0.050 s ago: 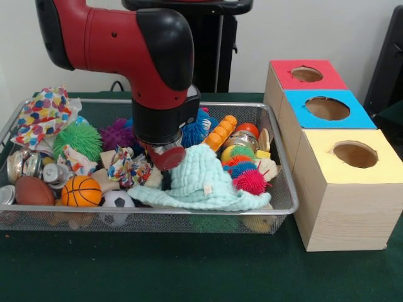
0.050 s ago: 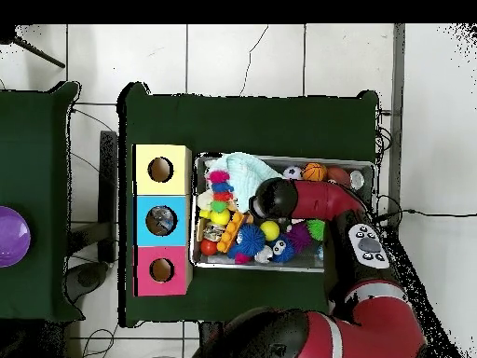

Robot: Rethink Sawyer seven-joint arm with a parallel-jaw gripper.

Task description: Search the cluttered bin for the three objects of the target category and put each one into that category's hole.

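Item 1. Wire bin, on the green worktop: full and jumbled. Contents I can make out: mint knitted cloth at the front middle; basketball, football and soccer ball at the front corner; green spiky ball, purple spiky ball, blue spiky ball; striped spiky caterpillar; orange beaded piece; patterned cloth; metal tins. The target category is not named, so I cannot say which three are mine to fetch.

Item 2. Three boxes beside the bin, each with a round hole on top: red box, blue box, yellow box. From overhead the blue box's hole seems to show something greyish inside; I judge one object may already be posted, though that is uncertain. The red and yellow holes look dark and empty.

Item 3. My end effector: lowered into the middle of the bin, just beside the mint cloth's edge, among the small cloth scraps. My wrist housing hides the fingers in both views, so I cannot tell whether it is spread, closed or holding anything.

Status: search stage. At best one object delivered; most of the sorting is left, and the bin shows little sign of thinning.
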